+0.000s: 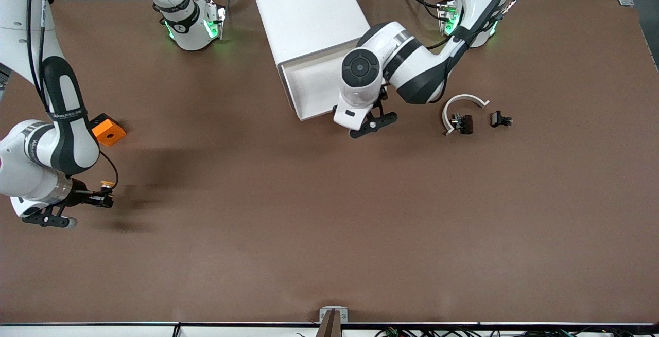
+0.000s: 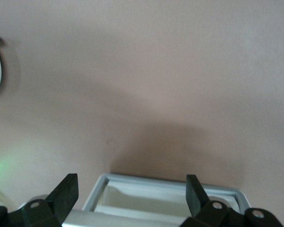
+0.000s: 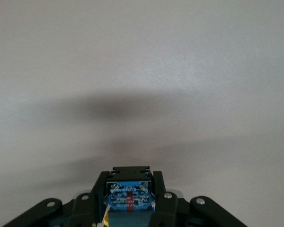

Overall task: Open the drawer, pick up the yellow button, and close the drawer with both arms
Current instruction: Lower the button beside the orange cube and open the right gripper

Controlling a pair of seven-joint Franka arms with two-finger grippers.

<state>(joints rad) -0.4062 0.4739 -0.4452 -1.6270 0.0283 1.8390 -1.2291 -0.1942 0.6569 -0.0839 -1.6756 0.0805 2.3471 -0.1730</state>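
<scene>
The button (image 1: 106, 185), a tiny orange cap on a blue-and-black body, sits pinched in the right gripper (image 1: 105, 199) over bare table, while the left gripper (image 2: 131, 194) hangs spread at the open white drawer (image 1: 314, 90).

Brown table (image 1: 329, 224): white cabinet (image 1: 304, 13), orange block (image 1: 108, 131), white arc (image 1: 460, 106), black clips (image 1: 500, 119)

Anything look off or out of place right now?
Only the drawer: it juts open from the skewed cabinet, with the open left end effector at its front edge. The right end effector grips the button over bare table.
</scene>
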